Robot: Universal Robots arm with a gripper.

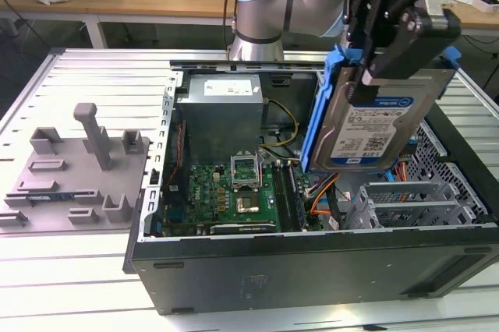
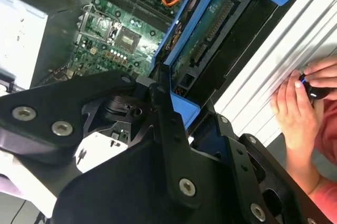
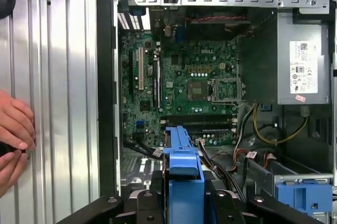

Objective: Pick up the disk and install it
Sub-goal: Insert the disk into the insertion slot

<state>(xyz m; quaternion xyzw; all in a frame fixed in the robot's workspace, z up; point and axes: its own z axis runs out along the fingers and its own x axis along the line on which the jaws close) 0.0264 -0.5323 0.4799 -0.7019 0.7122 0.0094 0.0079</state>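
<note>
Hand [image 1: 373,75] clenched on the upper end of the disk [image 1: 373,129], which hangs near-upright over the open computer case [image 1: 312,266]; judged rigid, dense and shock-sensitive, best gripped by its blue carrier edges.

From my seat the exterior view is evenly bright, lit from above: the ribbed table [image 1: 86,75] washes pale and the disk [image 1: 374,125] has a soft sheen. The computer case [image 1: 312,270] interior sits in shadow. In the second wrist view the power supply [image 2: 21,34] blows out white, and the black pincer [image 2: 181,112] close to the lens swallows detail.
</note>
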